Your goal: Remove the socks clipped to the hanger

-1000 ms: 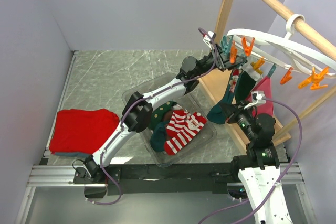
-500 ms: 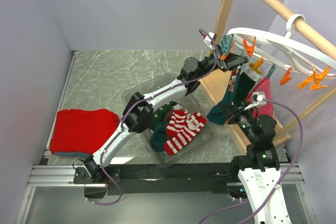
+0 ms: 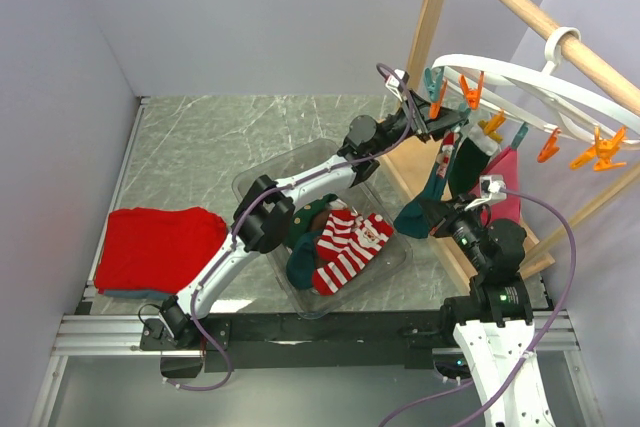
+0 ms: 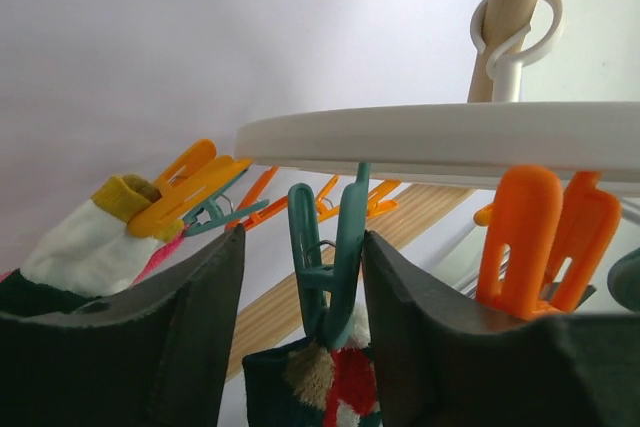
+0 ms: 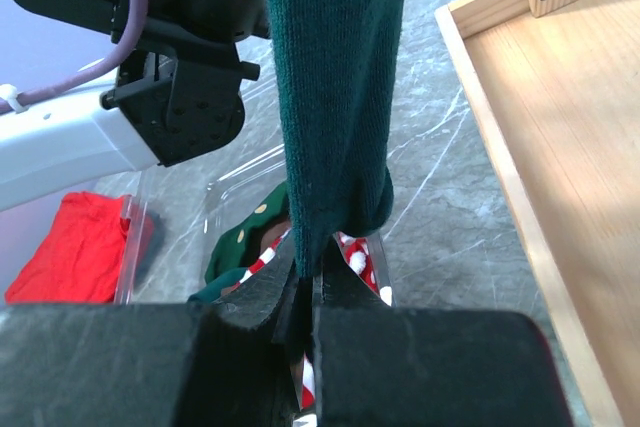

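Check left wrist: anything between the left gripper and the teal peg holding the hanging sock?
Nothing visible. The teal peg sits in the open gap of the left gripper, between its fingers. The orange peg hangs outside that gap, beside one finger.

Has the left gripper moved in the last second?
Yes, slightly: the left gripper edged down, its fingers now flanking the teal peg.

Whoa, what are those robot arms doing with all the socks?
They are taking socks off the white hanger. The left pincer is open, one finger on each side of a teal peg that clips a sock, not squeezing it yet. The right pincer is shut on the bottom of a hanging dark green sock. A striped sock and others already lie in the clear tray.
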Available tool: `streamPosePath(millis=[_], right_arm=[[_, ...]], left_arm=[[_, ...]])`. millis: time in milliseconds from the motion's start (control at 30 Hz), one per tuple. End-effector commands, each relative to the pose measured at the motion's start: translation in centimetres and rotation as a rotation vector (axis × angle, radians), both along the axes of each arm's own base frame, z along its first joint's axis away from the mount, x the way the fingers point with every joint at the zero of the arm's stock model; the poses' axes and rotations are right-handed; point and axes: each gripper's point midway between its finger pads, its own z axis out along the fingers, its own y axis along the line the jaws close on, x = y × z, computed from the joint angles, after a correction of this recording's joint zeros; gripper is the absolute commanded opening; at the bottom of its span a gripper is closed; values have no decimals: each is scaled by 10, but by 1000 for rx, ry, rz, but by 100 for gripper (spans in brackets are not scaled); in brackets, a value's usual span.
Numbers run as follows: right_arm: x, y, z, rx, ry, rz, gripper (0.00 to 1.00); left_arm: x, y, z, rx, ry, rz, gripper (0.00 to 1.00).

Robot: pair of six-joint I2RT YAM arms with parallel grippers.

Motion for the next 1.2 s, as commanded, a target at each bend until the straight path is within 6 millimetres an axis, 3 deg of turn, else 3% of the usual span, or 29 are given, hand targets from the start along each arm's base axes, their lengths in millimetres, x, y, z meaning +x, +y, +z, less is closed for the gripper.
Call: streamPosePath(millis=[0, 300, 500, 867, 967, 1000, 1100, 1167], right_arm=[[-7, 6, 4, -11, 3, 47, 0], [-9, 6, 6, -9, -4, 48, 0], [-9, 6, 7, -9, -6, 47, 0], [-10, 6, 7, -9, -9, 47, 0], [-11, 7, 8, -7, -10, 51, 0], [-11, 7, 8, -7, -10, 51, 0], [-12, 9, 8, -6, -5, 65, 0], [-15, 12, 12, -2, -11, 84, 0]], left_arm=[[-16, 34, 71, -151, -69, 0, 52], [-22, 36, 78, -177, -71, -25, 55], [-26, 26, 76, -150, -57, -36, 61], [-27, 29, 81, -169, -55, -32, 42], [-26, 28, 79, -160, -54, -29, 46], [-27, 29, 80, -159, -56, -29, 54], [-27, 29, 77, -142, -72, -21, 64], [-26, 33, 75, -140, -79, -20, 65]])
